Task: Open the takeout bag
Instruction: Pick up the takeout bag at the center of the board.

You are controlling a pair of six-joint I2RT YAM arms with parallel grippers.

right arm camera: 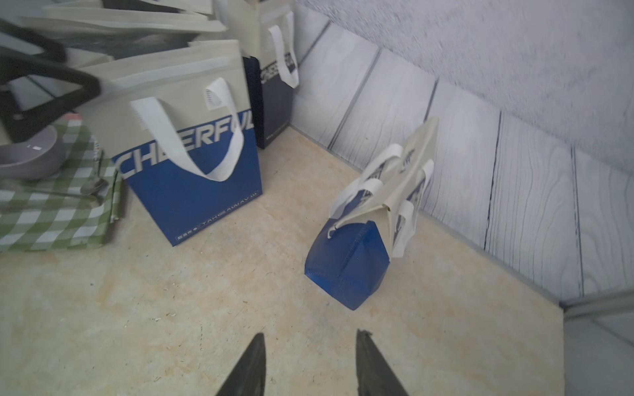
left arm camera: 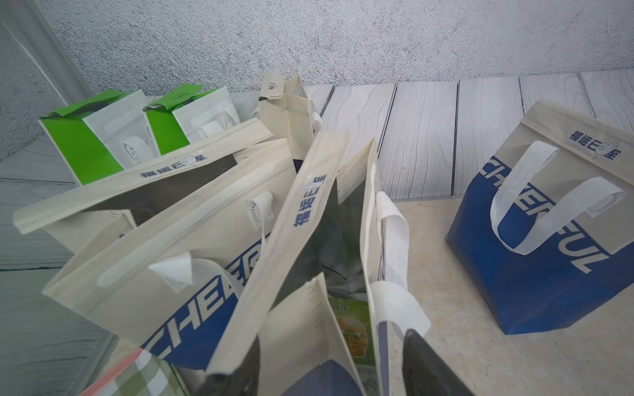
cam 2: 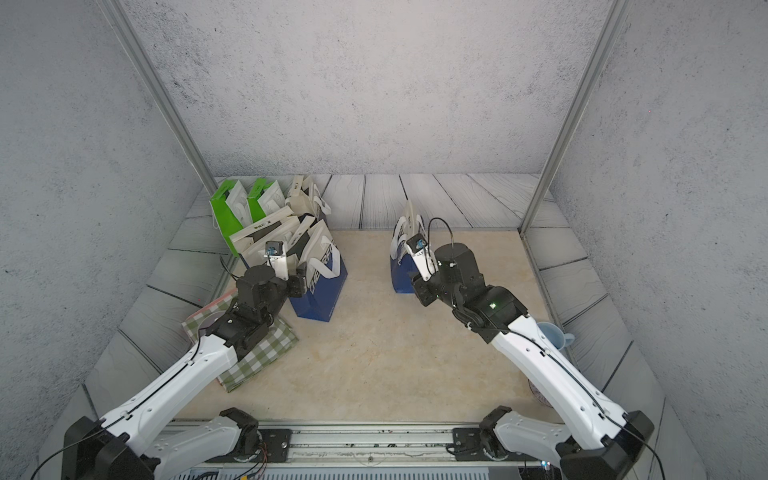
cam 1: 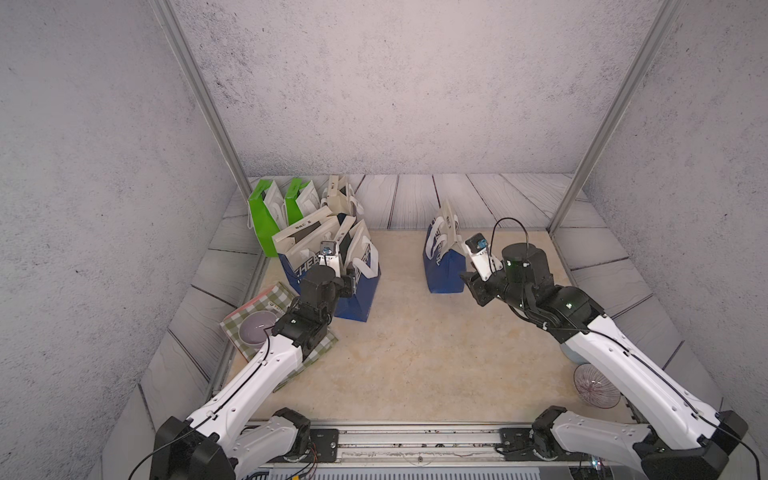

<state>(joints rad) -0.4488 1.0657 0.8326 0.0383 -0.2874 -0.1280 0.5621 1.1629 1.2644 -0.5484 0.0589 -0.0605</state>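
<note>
Left claw spread over the open bag's mouth; right claw empty near the shut bag.

The open bag (left arm camera: 308, 205) stands at the front of a cluster of bags, with silver lining and a burger leaflet (left arm camera: 353, 329) showing inside. The left claw (left arm camera: 319, 356) is spread wide right over it, fingers either side of the mouth, pinching nothing; I cannot tell whether they brush the fabric. The shut bag (right arm camera: 346, 271), top pressed flat, stands on the counter (right arm camera: 206, 308) just ahead of the right claw (right arm camera: 310, 332), which is parted, empty and clear of it. Beyond the left claw stand two green bags (cam 1: 266, 216). Nearer me and to its left lies a checked cloth (right arm camera: 51, 219) with a bowl (cam 1: 255, 328).
</note>
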